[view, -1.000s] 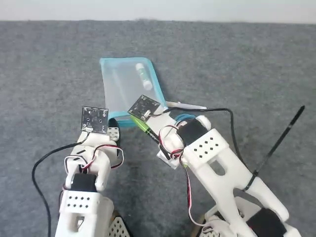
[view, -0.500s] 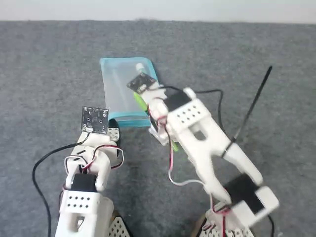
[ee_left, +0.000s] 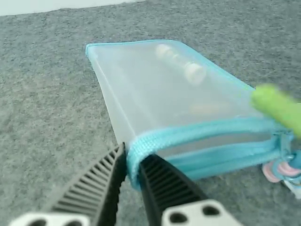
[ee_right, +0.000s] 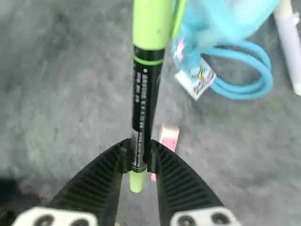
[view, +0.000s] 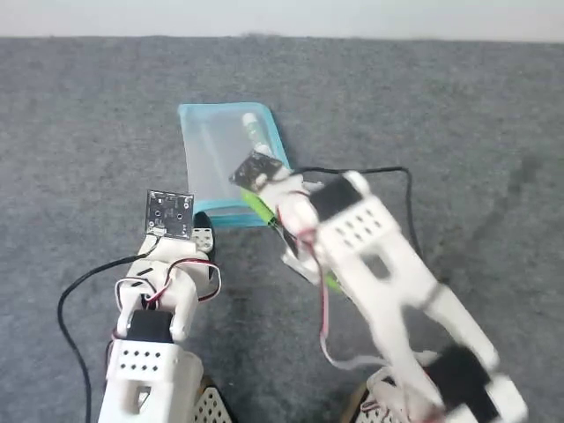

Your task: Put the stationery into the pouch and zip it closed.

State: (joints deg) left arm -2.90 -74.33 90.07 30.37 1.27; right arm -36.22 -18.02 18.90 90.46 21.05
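Since half a second ago the right arm has drawn back a little from the pouch (view: 216, 163) – its wrist camera now sits over the pouch's near right corner rather than over the middle – while the left arm has kept its place. Grey carpet-like table (view: 458, 132) lies under everything. Lying flat, the clear, blue-edged pouch has the left gripper (ee_left: 131, 157) pinched shut on the blue zip edge at its near corner. Closed tight on the black lower barrel of a green highlighter (ee_right: 148, 56), the right gripper (ee_right: 138, 148) holds the green front end at the pouch's open edge; whether the tip is inside I cannot tell. A white tube (ee_left: 181, 63) lies inside the pouch along its far right side. Beside the pouch mouth a blue cord loop (ee_right: 249, 70) lies on the table, and a small pink eraser (ee_right: 168, 136) lies just beside the right gripper's fingers
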